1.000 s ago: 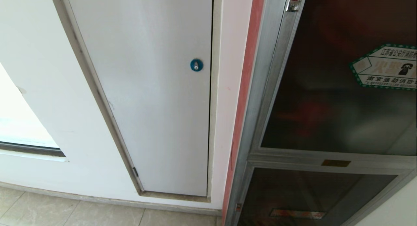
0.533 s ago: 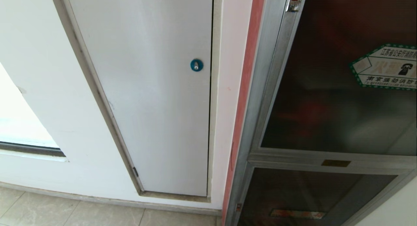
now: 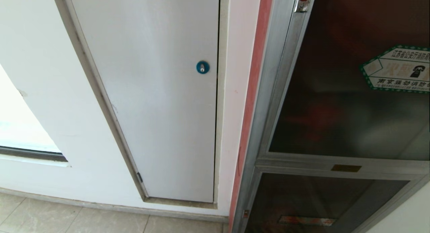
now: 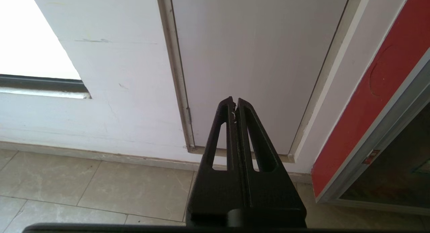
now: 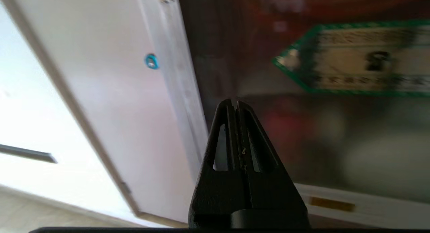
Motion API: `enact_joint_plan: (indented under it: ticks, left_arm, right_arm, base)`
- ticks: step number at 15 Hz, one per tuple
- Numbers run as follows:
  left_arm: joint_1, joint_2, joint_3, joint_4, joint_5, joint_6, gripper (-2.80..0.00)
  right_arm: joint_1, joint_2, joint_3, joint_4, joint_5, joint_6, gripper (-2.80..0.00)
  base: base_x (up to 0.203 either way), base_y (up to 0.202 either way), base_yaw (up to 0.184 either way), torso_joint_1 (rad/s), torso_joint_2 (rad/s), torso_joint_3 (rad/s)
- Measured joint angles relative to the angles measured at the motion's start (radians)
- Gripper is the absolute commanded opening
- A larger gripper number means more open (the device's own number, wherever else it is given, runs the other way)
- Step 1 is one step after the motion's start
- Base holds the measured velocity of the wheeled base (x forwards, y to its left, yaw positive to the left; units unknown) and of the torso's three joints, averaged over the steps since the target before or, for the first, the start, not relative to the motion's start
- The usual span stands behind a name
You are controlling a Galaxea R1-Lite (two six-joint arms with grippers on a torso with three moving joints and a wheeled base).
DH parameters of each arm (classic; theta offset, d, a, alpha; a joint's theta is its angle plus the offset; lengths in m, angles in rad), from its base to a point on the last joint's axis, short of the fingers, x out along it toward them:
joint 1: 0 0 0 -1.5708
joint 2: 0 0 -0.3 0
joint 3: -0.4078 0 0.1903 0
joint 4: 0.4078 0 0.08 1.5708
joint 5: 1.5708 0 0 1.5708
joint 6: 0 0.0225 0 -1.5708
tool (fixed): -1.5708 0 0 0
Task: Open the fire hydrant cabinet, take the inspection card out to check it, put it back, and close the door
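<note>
The fire hydrant cabinet (image 3: 268, 92) fills the right of the head view, silver-framed with red edging. Its upper dark glass door (image 3: 336, 102) is shut and carries a green-bordered hexagonal sticker (image 3: 398, 69). In the right wrist view my right gripper (image 5: 234, 103) is shut and empty, pointing at the door's glass (image 5: 336, 132) near its left frame, below the sticker (image 5: 352, 58). My left gripper (image 4: 234, 101) is shut and empty, held low and aimed at the base of the white panel door (image 4: 255, 58). The inspection card is out of view. Neither arm shows in the head view.
A white panel door (image 3: 158, 92) with a blue lock (image 3: 202, 67) stands left of the cabinet. A smaller glass panel (image 3: 312, 206) sits under the upper door. Beige floor tiles (image 4: 84, 186) run along the wall, with a window ledge (image 3: 32, 154) at far left.
The head view is the same in all three frames; the cabinet door stays shut and no arm enters it.
</note>
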Motion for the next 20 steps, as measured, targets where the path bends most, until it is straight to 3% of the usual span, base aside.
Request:
enact_joint_plan:
  ticks: [4,7,11,15,20]
  left_arm:
    - [0.0,0.0,0.0,0.0,0.0,0.0,-2.8]
    - [0.0,0.0,0.0,0.0,0.0,0.0,-2.8]
    - [0.0,0.0,0.0,0.0,0.0,0.0,-2.8]
    - [0.0,0.0,0.0,0.0,0.0,0.0,-2.8]
    - [0.0,0.0,0.0,0.0,0.0,0.0,-2.8]
  right_arm:
    - [-0.001,-0.128,0.105,0.001,-0.103,-0.032,-2.8]
    - [-0.028,-0.223,0.182,0.002,-0.142,-0.109,-2.8]
    - [-0.1,-0.332,0.232,0.02,-0.143,-0.137,-2.8]
    - [-0.108,-0.411,0.302,0.023,-0.124,-0.178,-2.8]
    - [-0.109,-0.51,0.483,0.019,-0.057,-0.212,-2.8]
  base:
    - [0.0,0.0,0.0,0.0,0.0,0.0]
    - [0.0,0.0,0.0,0.0,0.0,0.0]
    - [0.0,0.0,0.0,0.0,0.0,0.0]
    - [0.0,0.0,0.0,0.0,0.0,0.0]
    - [0.0,0.0,0.0,0.0,0.0,0.0]
